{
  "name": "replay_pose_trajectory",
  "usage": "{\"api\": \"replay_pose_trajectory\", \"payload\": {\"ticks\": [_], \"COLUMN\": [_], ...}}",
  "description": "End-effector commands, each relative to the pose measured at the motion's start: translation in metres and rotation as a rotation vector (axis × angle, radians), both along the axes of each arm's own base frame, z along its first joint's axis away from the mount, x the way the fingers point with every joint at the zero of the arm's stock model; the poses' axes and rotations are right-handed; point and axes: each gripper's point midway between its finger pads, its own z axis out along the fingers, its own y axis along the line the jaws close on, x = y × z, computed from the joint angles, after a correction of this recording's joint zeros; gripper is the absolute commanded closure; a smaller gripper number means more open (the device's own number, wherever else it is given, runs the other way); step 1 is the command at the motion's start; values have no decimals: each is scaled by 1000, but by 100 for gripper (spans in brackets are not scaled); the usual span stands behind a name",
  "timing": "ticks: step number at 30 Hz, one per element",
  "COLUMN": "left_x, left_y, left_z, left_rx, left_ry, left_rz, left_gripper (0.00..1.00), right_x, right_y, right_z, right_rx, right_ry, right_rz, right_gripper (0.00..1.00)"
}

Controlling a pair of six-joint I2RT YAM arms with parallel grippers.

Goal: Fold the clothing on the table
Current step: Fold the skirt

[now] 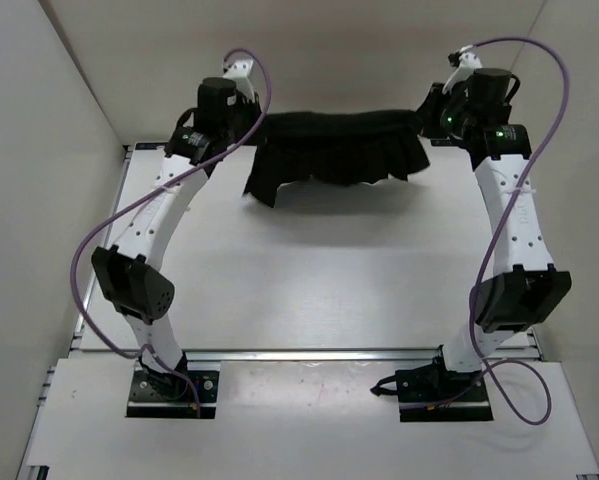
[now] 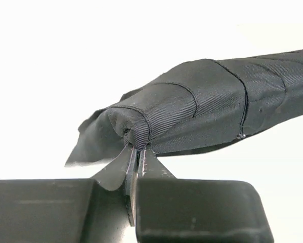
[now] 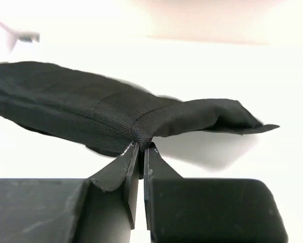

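Overhead view: flat white rectangular desk [image 1: 329, 270], boxed in by plain white walls [image 1: 39, 150], with a metal rail [image 1: 329, 353] running across it just ahead of the arm bases.

Left pincer [image 2: 136, 149]: the two black fingers are pressed together, with only a sliver of a gap. A bunched end of the black pleated fabric garment [image 1: 339, 150] is pinched between the tips. The cloth puckers where it enters the grip and then fans out to the right, with stitched pleat lines running across it. A loose flap trails off to the left of the grip.

Right pincer [image 3: 141, 147]: it is likewise clamped, with its fingers closed on a gathered fold at the opposite end of the garment. From here the cloth stretches away to the left, and a short pointed corner sticks out to the right. A soft shadow lies on the white surface beneath it.

Garment position: it is at the far end of the desk, strung between the two pincers. Its upper edge runs roughly straight from one grip to the other. The pleated body hangs toward the near side, and its left corner drops lowest. Whether the hem touches the desk cannot be told.

Left white arm [image 1: 169, 200] and right white arm [image 1: 509, 200] both reach forward from their bases. Purple cables [image 1: 89, 250] loop alongside each.
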Motion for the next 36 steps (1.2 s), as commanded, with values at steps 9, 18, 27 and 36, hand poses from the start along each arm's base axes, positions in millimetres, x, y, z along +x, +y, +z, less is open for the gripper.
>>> {"api": "replay_pose_trajectory", "payload": {"ticks": [9, 18, 27, 36], "left_x": [-61, -204, -196, -159], "left_y": [73, 65, 94, 86], "left_z": [22, -129, -133, -211], "left_rx": [117, 106, 57, 74], "left_ry": [-121, 258, 323, 532], "left_rz": [161, 58, 141, 156], "left_gripper": [100, 100, 100, 100], "right_x": [-62, -194, -198, -123], "right_y": [-51, -1, 11, 25], "right_z": [-23, -180, -197, -221], "right_rx": [-129, -33, 42, 69], "right_ry": [-84, 348, 433, 440], "right_rz": [-194, -104, -60, 21], "right_gripper": [100, 100, 100, 100]}}
